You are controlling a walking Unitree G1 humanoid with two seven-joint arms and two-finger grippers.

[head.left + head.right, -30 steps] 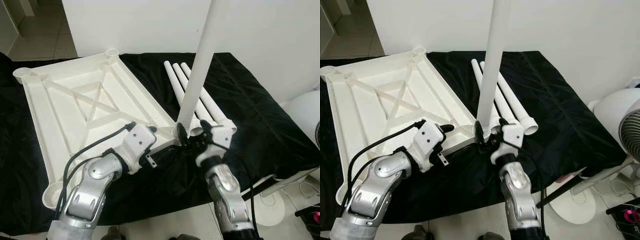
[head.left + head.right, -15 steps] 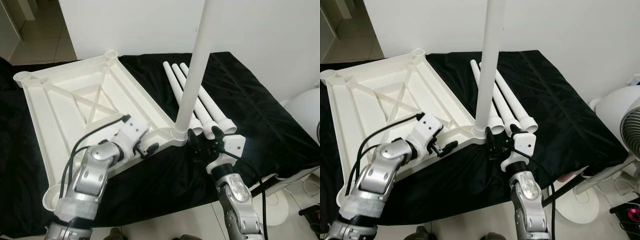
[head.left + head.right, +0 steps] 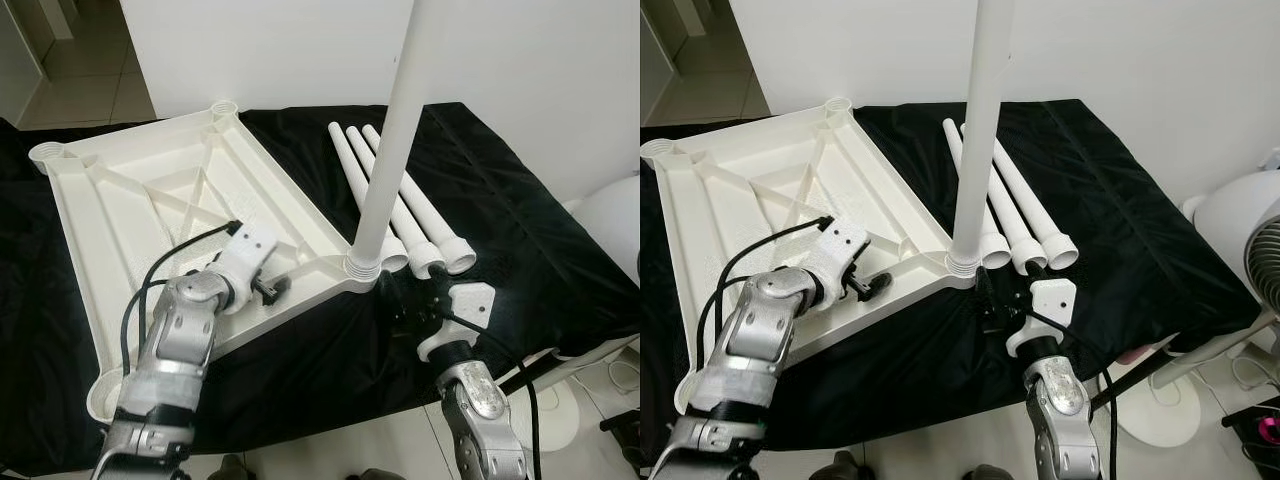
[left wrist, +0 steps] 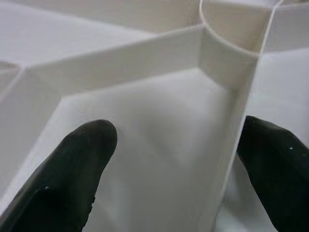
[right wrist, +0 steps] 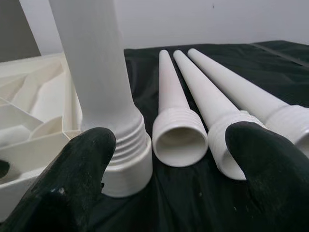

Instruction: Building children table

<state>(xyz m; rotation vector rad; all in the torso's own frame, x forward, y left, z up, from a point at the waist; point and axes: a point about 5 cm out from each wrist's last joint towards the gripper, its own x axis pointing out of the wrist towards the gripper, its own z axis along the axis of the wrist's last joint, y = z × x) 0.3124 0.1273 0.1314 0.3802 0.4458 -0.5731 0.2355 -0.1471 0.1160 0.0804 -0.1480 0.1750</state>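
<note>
Black cloth [image 3: 520, 230] covers the tabletop before you, against a white wall [image 3: 520, 70]. On it lies the white plastic table panel [image 3: 150, 210], underside up, its ribs crossing between round corner sockets. One white leg [image 3: 390, 140] stands upright in the near corner socket, threaded collar seated at the rim. Three loose legs [image 3: 415, 225] lie side by side on the cloth just beyond it, open threaded ends toward you. Your left end effector [image 3: 272, 290] rests over the panel's near rib, fingers spread wide on either side of it. Your right end effector [image 3: 410, 310] sits low on the cloth near the upright leg, fingers wide apart and holding nothing.
</note>
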